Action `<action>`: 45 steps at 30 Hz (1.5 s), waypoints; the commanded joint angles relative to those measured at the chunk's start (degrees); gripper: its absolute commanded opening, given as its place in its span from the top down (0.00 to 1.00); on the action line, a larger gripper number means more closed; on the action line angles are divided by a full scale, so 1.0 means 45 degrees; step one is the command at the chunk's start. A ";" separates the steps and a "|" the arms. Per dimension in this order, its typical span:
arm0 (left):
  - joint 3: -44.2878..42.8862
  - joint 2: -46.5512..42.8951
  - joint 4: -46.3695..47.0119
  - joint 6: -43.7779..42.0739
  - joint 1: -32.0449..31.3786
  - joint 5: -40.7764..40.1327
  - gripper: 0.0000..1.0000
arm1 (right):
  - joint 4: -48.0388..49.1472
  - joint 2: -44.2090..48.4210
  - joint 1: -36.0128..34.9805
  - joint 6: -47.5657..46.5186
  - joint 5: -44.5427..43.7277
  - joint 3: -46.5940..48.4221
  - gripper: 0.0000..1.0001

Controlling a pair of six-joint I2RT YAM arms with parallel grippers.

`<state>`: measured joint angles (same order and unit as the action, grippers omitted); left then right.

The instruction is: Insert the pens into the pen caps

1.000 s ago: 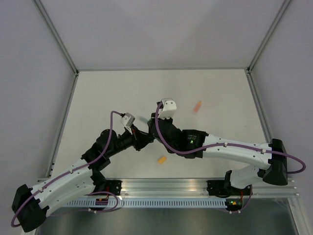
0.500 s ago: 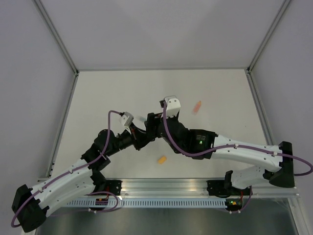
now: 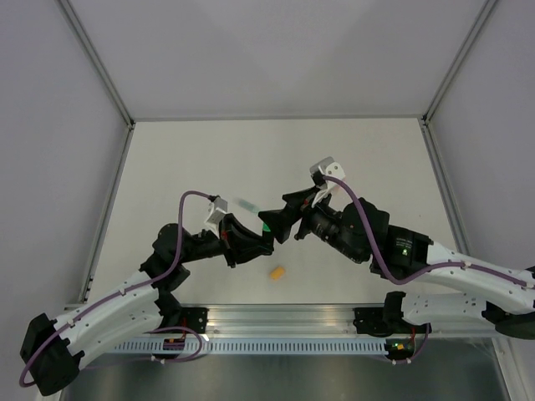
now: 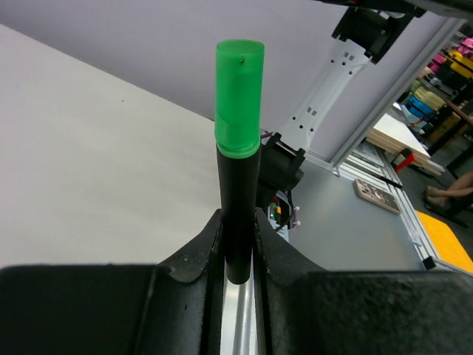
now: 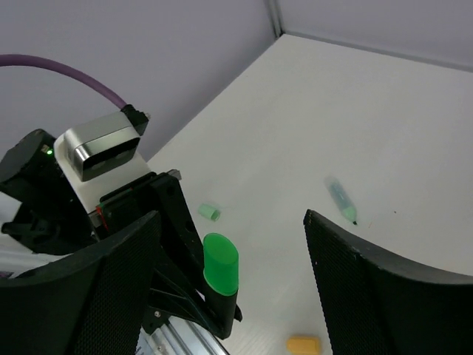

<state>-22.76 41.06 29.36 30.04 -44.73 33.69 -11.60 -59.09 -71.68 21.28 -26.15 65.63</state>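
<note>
Three pens in view, one of them orange-pink and mostly hidden behind the right claw; three caps. One black pen (image 4: 238, 177), clamped by its barrel in the closed left claw (image 4: 238, 220), free end sticking out past the fingertips and fitted with a bright green cap (image 4: 239, 96). Facing that capped end from close by, the right claw (image 5: 233, 218), spread wide with one mesh-faced finger (image 5: 111, 288) to each side, gripping nothing and touching nothing as far as can be seen. One pale green pen (image 3: 247, 204), uncapped, lying on the white bench (image 3: 184, 167) near the black pen, on the side away from the arm bases and a little to the left. One pale green cap (image 5: 210, 212), loose on the bench just past the black pen's capped end as seen from the right wrist; hidden from above. One orange cap (image 3: 277, 272), loose on the bench on the near side of the black pen, toward the arm bases, apart from it. So: one cap on a pen, two caps lying free.
</note>
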 commanded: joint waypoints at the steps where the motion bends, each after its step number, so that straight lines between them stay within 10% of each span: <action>1: 0.0136 0.0134 0.1755 0.0667 -0.0001 0.1555 0.98 | 0.0877 0.0474 0.0069 -0.0705 0.2390 -0.0150 0.19; 8: 0.0215 0.0173 0.2244 0.0922 -0.0001 0.1966 0.98 | 0.0935 0.0436 0.0069 -0.0783 0.3740 -0.0481 0.43; 36: 0.0274 0.0505 0.3299 0.1468 -0.0021 0.3040 0.98 | 0.2127 0.0983 0.0089 -0.0900 0.3936 -0.1516 0.52; 45: 0.0371 0.0387 0.3571 0.1585 -0.0001 0.3001 0.98 | 0.2827 0.0866 0.0089 -0.0198 0.5066 -0.2529 0.81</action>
<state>-21.12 43.22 40.86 35.83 -44.73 46.19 -2.20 -55.29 -71.44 18.87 -6.85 56.90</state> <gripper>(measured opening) 0.221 0.231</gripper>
